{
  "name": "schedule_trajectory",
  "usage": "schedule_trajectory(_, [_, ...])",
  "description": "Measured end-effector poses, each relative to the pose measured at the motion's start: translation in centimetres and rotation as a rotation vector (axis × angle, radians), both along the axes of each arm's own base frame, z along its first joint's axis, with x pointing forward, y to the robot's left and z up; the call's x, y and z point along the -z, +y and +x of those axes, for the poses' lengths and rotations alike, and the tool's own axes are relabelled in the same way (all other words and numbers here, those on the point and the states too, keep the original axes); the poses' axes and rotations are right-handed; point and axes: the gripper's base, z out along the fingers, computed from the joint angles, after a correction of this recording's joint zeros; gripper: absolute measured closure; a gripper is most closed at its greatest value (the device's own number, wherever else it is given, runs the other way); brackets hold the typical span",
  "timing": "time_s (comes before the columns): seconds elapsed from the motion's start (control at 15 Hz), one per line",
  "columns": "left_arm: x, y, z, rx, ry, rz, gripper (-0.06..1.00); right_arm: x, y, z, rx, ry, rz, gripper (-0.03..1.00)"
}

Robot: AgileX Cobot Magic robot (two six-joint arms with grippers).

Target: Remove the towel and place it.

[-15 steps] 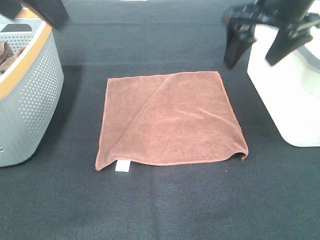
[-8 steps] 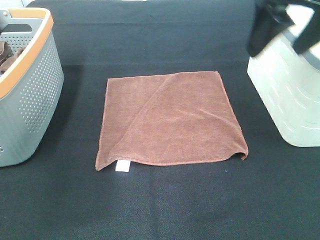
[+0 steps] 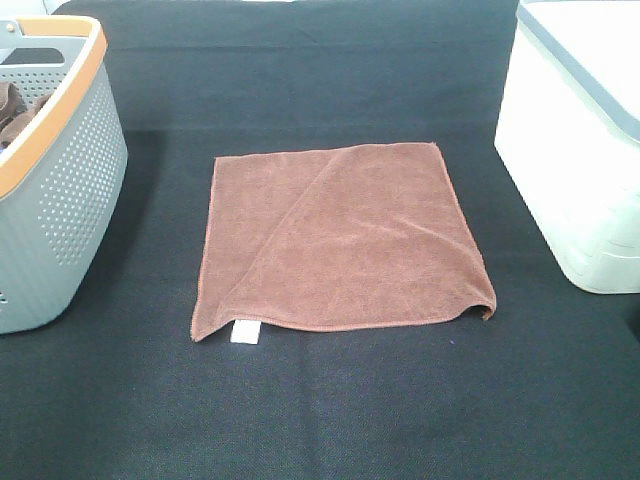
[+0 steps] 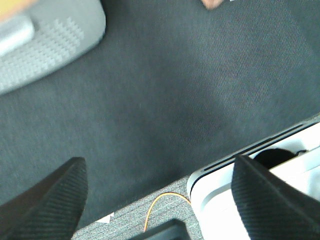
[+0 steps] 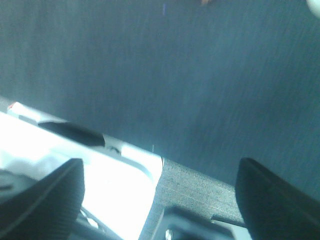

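My towel point(image 3: 340, 240) is reddish-brown with a small white tag point(image 3: 244, 333). The desk point(image 3: 320, 410) under it is black cloth. The basket point(image 3: 60, 200) is grey, dotted with perforations, with an orange rim; the bin point(image 3: 570, 150) is white, grey-edged.

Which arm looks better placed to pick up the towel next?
Neither clearly. The towel lies flat mid-table, and both arms are out of the overhead view with jaws open and empty. Marginally the right: the raised fold at the towel's near right corner offers an easier pinch.
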Motion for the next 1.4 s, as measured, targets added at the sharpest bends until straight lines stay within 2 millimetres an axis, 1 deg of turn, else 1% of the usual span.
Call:
schedule_trajectory(0.13, [1.2, 1.0, -1.7, -0.001, -0.027, -0.004, 0.19, 0.9, -1.1, -2.8, -0.001, -0.042, 0.001, 0.19])
schedule_trajectory(0.2, [1.6, 1.4, -2.3, 0.0, -0.072, -0.007, 0.19, 1.5, -1.9, -4.6, 0.0, -0.102, -0.013, 0.19])
schedule_trajectory(0.4, [2.1, 2.0, -3.1, 0.058, -0.136, 0.009, 0.19, 2.1, -3.7, -7.3, 0.03, -0.292, -0.039, 0.19])
schedule_trajectory(0.53, [3.1, 2.1, -3.5, 0.096, -0.121, 0.03, 0.19, 2.8, -4.5, -8.4, 0.069, -0.394, -0.041, 0.19])
schedule_trajectory(0.6, [3.1, 2.1, -3.5, 0.096, -0.121, 0.03, 0.19, 2.8, -4.5, -8.4, 0.069, -0.394, -0.041, 0.19])
schedule_trajectory(0.67, [3.3, 1.9, -3.5, 0.134, -0.119, 0.034, 0.19, 3.2, -4.7, -8.9, 0.084, -0.455, -0.022, 0.19])
schedule_trajectory(0.87, [3.7, 1.6, -3.2, 0.169, -0.167, 0.022, 0.19, 3.0, -5.1, -9.9, 0.091, -0.536, 0.008, 0.19])
schedule_trajectory(1.4, [3.9, 1.5, -3.1, 0.181, -0.175, 0.018, 0.19, 3.0, -5.1, -10.0, 0.092, -0.544, 0.01, 0.19])
